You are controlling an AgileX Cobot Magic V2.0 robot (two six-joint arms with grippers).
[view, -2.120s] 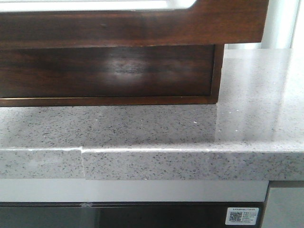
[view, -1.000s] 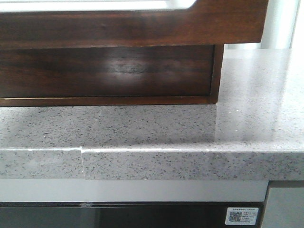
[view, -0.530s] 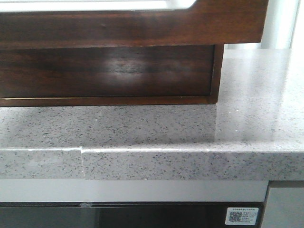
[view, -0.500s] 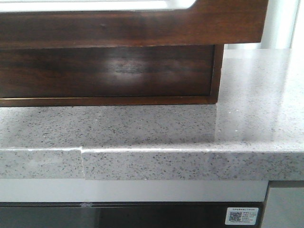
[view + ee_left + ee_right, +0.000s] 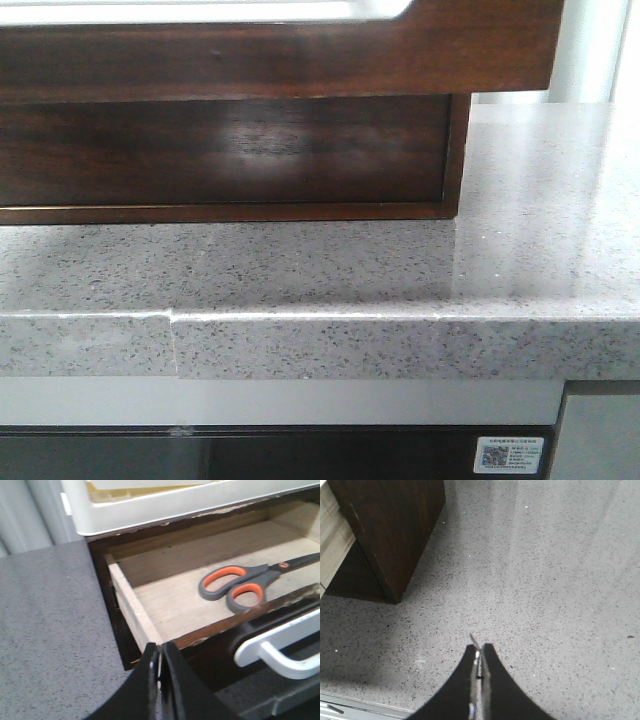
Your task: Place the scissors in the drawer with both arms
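Note:
The drawer (image 5: 132, 607) stands pulled open in the left wrist view, with pale wood inside and a dark brown front. The scissors (image 5: 255, 572), with grey and orange handles, lie flat on its floor. My left gripper (image 5: 161, 652) is shut and empty, just outside the drawer's front corner. My right gripper (image 5: 480, 652) is shut over bare countertop, apart from the drawer; a thin metal sliver shows at its tips. In the front view the drawer's dark glossy front (image 5: 300, 60) juts out at the top, and no gripper shows there.
A white handle (image 5: 270, 647) sits on the drawer's front. A white box (image 5: 175, 502) rests on top of the cabinet. The dark cabinet corner (image 5: 395, 525) stands close to my right gripper. Speckled grey countertop (image 5: 400, 270) runs to a front edge.

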